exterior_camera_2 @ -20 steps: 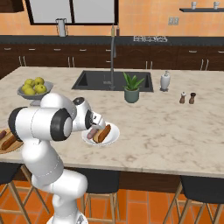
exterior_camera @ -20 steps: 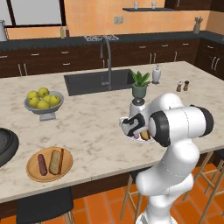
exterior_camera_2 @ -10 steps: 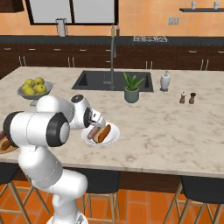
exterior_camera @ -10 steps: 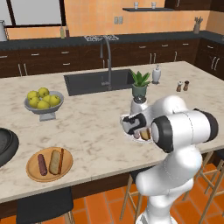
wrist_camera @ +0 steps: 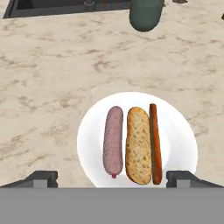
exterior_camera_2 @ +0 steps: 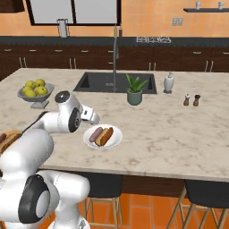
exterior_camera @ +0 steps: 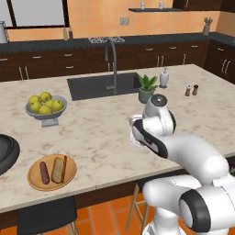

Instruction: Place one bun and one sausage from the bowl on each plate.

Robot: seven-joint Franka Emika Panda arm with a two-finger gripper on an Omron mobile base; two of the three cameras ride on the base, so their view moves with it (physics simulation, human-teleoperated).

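The white plate [wrist_camera: 179, 144] lies on the marble island and holds a pinkish sausage [wrist_camera: 113, 140] beside a golden bun [wrist_camera: 138, 145] and a dark reddish sausage. My gripper [wrist_camera: 112, 178] hangs just above the plate's near rim. It is open, with its fingertips [wrist_camera: 41, 178] wide apart and nothing between them. From the right base view the gripper [exterior_camera_2: 92, 117] sits just left of the white plate [exterior_camera_2: 117, 136]. The tan wood plate [exterior_camera: 34, 180] carries a dark sausage [exterior_camera: 44, 172] and a second bun [exterior_camera: 58, 169]. The dark bowl [exterior_camera: 6, 153] shows at the left edge, its inside hidden.
A pale grey bowl of yellow-green fruit [exterior_camera: 46, 106] stands at the back left. Behind the white plate are the sink [exterior_camera: 103, 86], a potted plant [exterior_camera: 147, 88], a soap dispenser [exterior_camera: 164, 78] and two shakers [exterior_camera: 191, 90]. Stools stand under the island's front edge.
The arm's upper links have folded lower and toward the base while the hand stays over the white plate. The food on both plates has not moved.
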